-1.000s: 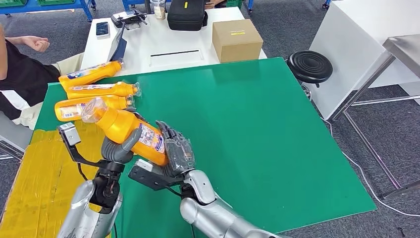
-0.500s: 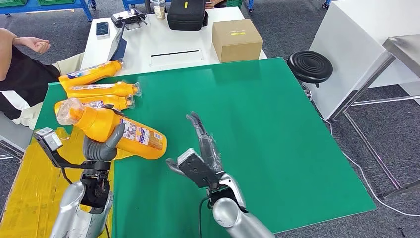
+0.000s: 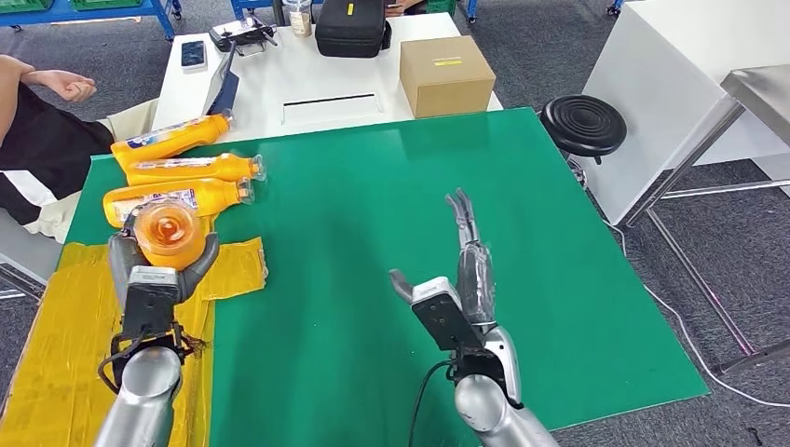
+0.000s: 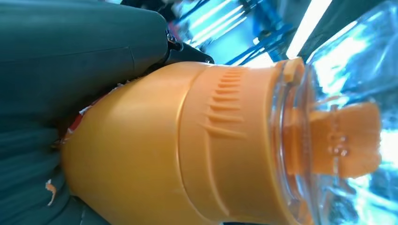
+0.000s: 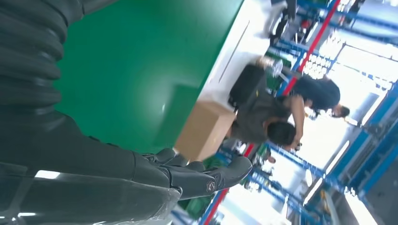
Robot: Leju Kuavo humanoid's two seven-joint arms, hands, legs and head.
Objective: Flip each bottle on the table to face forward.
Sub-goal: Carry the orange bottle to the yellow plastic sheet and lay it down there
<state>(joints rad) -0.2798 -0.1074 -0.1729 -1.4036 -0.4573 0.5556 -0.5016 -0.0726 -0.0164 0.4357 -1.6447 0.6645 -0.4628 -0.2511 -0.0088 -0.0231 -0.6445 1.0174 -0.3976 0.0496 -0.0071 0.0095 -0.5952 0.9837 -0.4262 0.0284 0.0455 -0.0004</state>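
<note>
While a green-topped counter (image 3: 447,214) fills the middle, yellow sheeting (image 3: 65,345) covers its near-left corner; behind stands a white desk (image 3: 279,84) with a brown cardboard box (image 3: 445,74) and black case (image 3: 350,26). A black round stool (image 3: 583,126) sits at the right, a seated person (image 3: 33,149) at the left. Three orange plastic bottles (image 3: 177,168) lie at the far-left edge. Left hand (image 3: 154,275) grips an orange bottle with clear cap (image 3: 168,233), cap toward the camera, above the sheeting. Right hand (image 3: 466,279) hangs over the green, fingers (image 3: 461,219) spread straight, holding nothing.

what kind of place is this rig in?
Probably a lab or workshop test bay: a green work table, a white bench carrying a cardboard box and black case, and blue metal racks behind.
</note>
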